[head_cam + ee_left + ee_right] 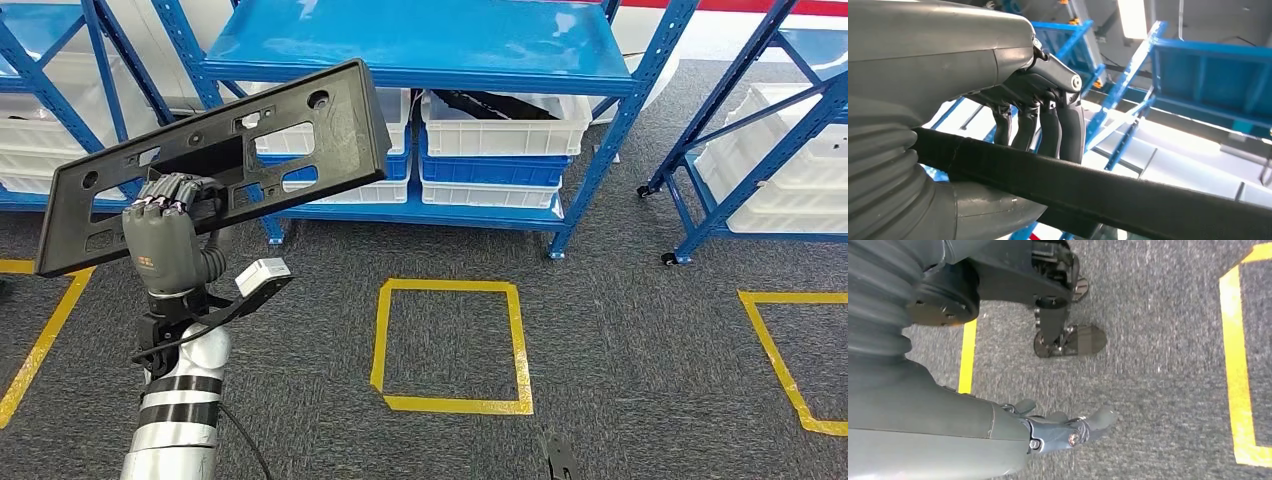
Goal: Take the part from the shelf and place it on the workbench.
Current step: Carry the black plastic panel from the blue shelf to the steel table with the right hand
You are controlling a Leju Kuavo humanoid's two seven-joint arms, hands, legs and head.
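Observation:
The part is a long flat black plastic panel (215,160) with cut-outs and holes, held up tilted in front of the blue shelf (420,50). My left hand (165,235) grips it a little left of its middle, fingers curled over the edge. In the left wrist view the panel's black edge (1108,197) runs across under my curled fingers (1048,125). My right hand (1058,432) hangs down over the grey carpet with nothing in it, its fingers loosely extended.
White and blue bins (500,140) sit on the shelf's lower level. More blue racks with white bins (770,160) stand right and left. Yellow tape squares (450,345) mark the grey carpet.

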